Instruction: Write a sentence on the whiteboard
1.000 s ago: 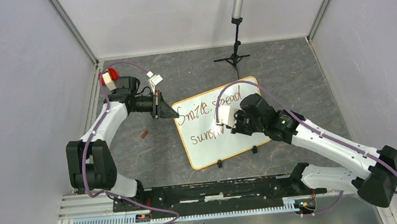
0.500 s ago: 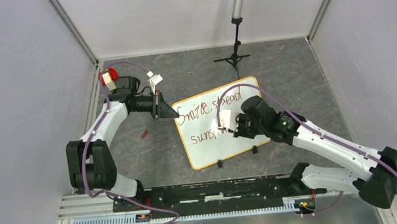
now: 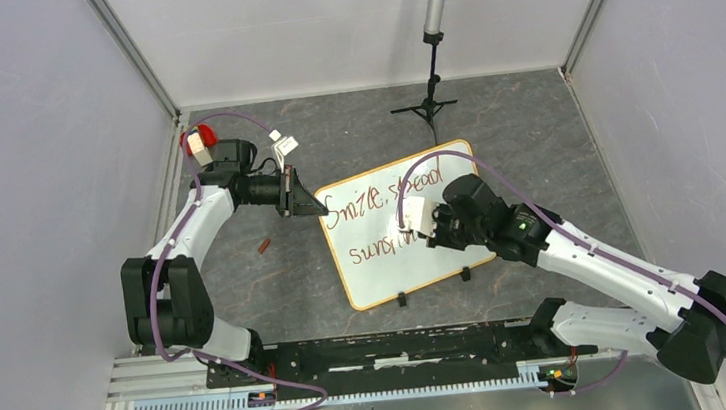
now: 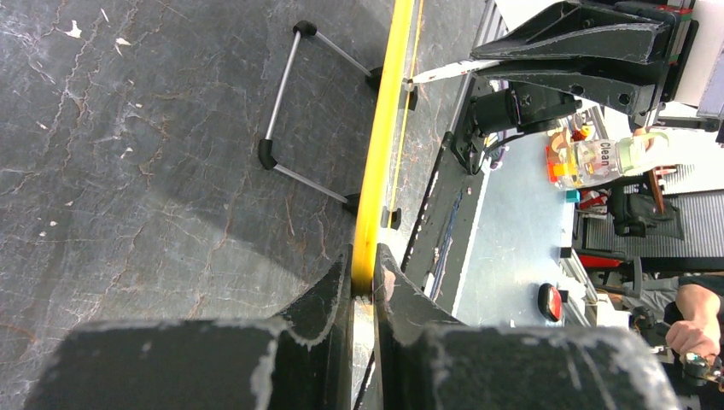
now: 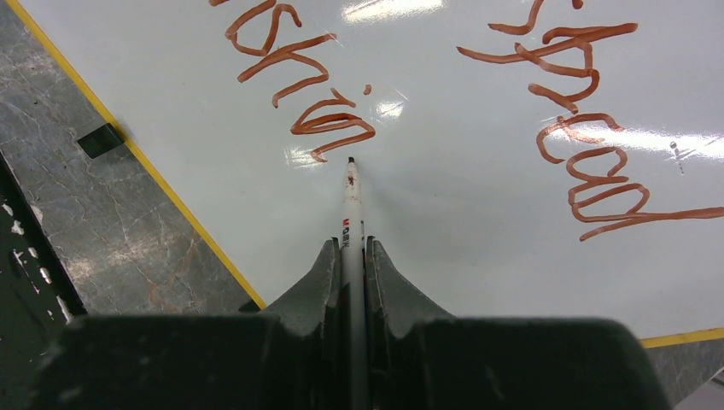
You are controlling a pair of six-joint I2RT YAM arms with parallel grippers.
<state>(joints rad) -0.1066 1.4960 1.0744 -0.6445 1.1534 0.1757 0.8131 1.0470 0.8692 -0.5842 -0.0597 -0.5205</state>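
The whiteboard [image 3: 396, 272] lies tilted on the dark table, orange-framed. The sentence [image 3: 379, 203] is in dark red, "Smile, spread" above a partly covered second line. My left gripper [image 3: 321, 209] is shut on the whiteboard's left edge; in the left wrist view its fingers pinch the yellow frame [image 4: 384, 128] at the left gripper [image 4: 363, 265]. My right gripper [image 3: 410, 229] hovers over the second line. In the right wrist view the right gripper [image 5: 352, 243] is shut on a white marker [image 5: 352, 205], whose tip touches the whiteboard [image 5: 444, 213] just past the last red stroke [image 5: 333, 126].
A black tripod stand [image 3: 431, 88] rises behind the board. A small brown piece [image 3: 264, 245] lies on the table left of the board. Two black clips [image 3: 401, 300] [image 3: 465, 274] sit on the board's near edge. A wire leg [image 4: 282, 102] props the board's back. Grey walls enclose the table.
My right gripper with the marker has shifted slightly right along the second line, and a little more red lettering shows. The left arm and board have not moved.
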